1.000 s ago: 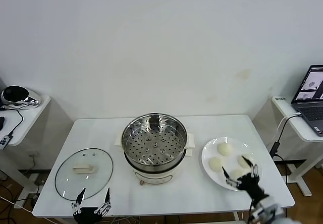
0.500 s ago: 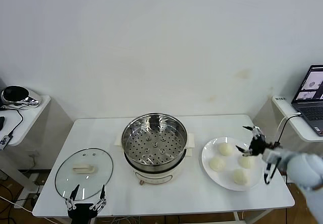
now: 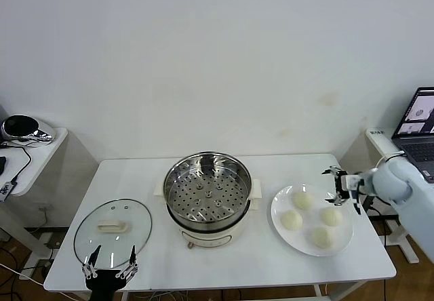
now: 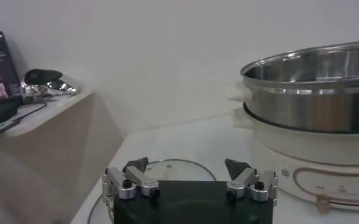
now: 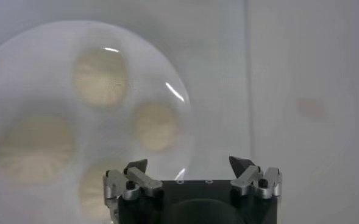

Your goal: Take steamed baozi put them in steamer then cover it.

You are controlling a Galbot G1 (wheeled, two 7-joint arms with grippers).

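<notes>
Soft buns waiting, both grippers wide and empty.
Your left gripper (image 3: 108, 271) idles open by the cover (image 3: 112, 232); the steamer (image 3: 207, 194) sits empty mid-table; four steamed baozi (image 3: 304, 200) lie on the plate (image 3: 279, 206), right gripper (image 3: 346, 187) spread above its far-right rim. They look light and squashy, so pinch gently across the sides.

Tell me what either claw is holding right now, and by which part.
Nothing is held. The right claw is open above the plate of baozi; the left claw is open near the cover.
</notes>
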